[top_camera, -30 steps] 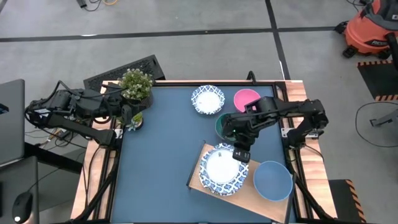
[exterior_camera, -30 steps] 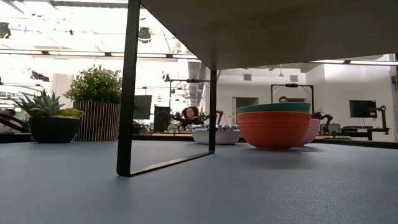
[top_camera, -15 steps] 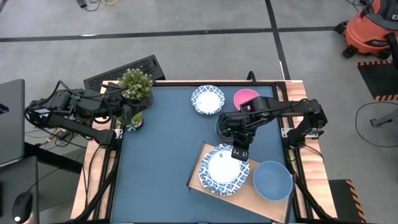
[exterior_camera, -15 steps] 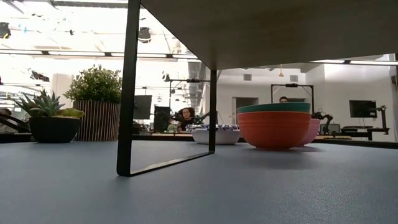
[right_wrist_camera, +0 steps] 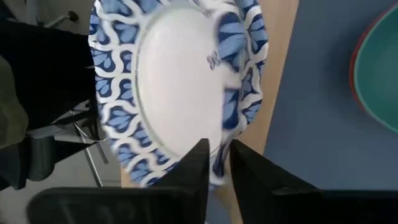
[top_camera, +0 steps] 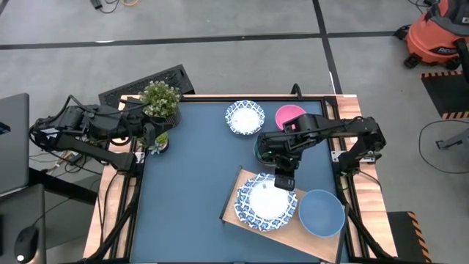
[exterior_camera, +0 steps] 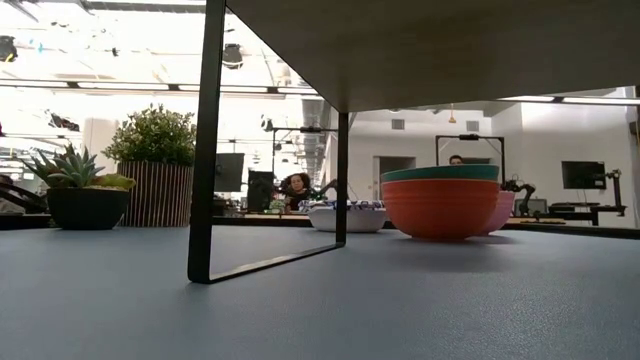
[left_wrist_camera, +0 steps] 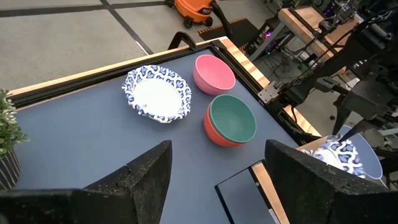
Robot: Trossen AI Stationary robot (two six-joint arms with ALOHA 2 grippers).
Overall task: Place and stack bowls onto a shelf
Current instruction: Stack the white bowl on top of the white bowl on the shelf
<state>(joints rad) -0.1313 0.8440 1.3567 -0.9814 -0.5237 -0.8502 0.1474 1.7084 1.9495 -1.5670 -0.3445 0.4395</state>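
My right gripper [top_camera: 284,182] is shut on a white bowl with a blue patterned rim [top_camera: 265,203] over the pale wooden shelf [top_camera: 289,229]. A plain blue bowl [top_camera: 321,213] sits on the shelf's right end. On the table behind are a second patterned bowl [top_camera: 244,117], a pink bowl [top_camera: 290,115], and a teal bowl nested in a red one [exterior_camera: 440,200], partly hidden under my right arm in the high view. My left gripper [top_camera: 150,136] waits open at the table's left edge, beside the plant. My right gripper pinches the patterned bowl's rim [right_wrist_camera: 227,140] on its far side between its two fingers [right_wrist_camera: 200,165]. The fingers come from above, pointing down. The bowl lies roughly level over the shelf board. I cannot tell whether its base rests on the board.
A potted green plant [top_camera: 160,99] stands at the far left corner. The shelf stands on a black metal leg frame [exterior_camera: 205,150]. Bare blue tabletop [top_camera: 190,176] lies left of the shelf. Wooden rails edge the table.
My right gripper has hardly moved, still shut on the patterned bowl, which has shifted over the shelf.
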